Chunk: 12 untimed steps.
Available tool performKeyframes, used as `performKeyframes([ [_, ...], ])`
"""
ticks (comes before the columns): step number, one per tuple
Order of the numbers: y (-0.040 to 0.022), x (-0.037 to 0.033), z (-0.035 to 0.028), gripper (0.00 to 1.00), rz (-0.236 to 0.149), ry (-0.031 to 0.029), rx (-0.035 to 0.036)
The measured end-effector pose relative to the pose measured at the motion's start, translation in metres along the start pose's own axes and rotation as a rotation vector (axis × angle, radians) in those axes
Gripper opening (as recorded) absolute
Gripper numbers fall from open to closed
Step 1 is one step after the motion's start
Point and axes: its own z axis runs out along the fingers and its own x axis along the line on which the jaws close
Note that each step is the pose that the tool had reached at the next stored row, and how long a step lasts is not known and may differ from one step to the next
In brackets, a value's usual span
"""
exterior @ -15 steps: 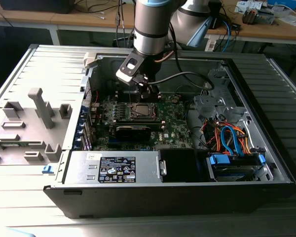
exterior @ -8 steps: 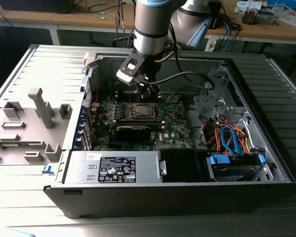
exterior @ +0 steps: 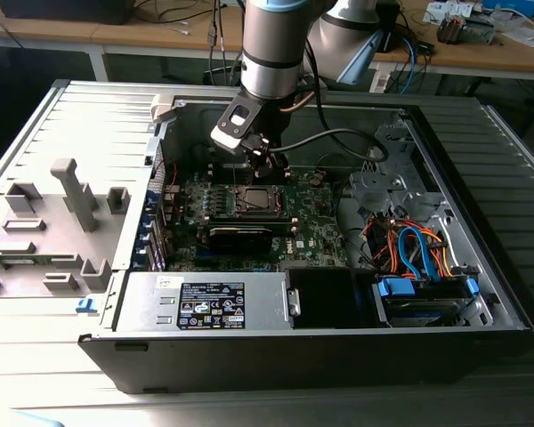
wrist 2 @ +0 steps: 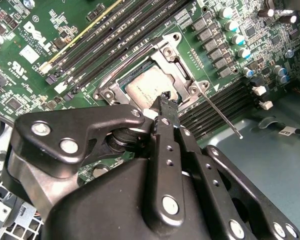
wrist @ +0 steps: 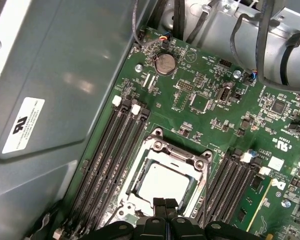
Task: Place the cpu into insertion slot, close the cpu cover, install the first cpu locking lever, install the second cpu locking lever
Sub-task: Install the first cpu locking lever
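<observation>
In the exterior view the gripper (exterior: 265, 165), jaws pressed together, is sitting at the slot's (exterior: 240, 201) twelve o'clock. In the first wrist view the cpu (wrist: 162, 182) is lying seated inside the cover (wrist: 177, 151). The second wrist view is showing a lever (wrist 2: 221, 115) sticking free.

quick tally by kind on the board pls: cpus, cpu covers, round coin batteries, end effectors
cpu: 1
cpu cover: 1
coin battery: 1
end effector: 1
Total: 4
</observation>
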Motion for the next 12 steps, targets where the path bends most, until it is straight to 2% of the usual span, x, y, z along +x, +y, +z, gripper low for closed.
performKeyframes([
  [12, 0.0, 0.0, 0.0, 0.11, -0.022, -0.0008, 0.0006],
])
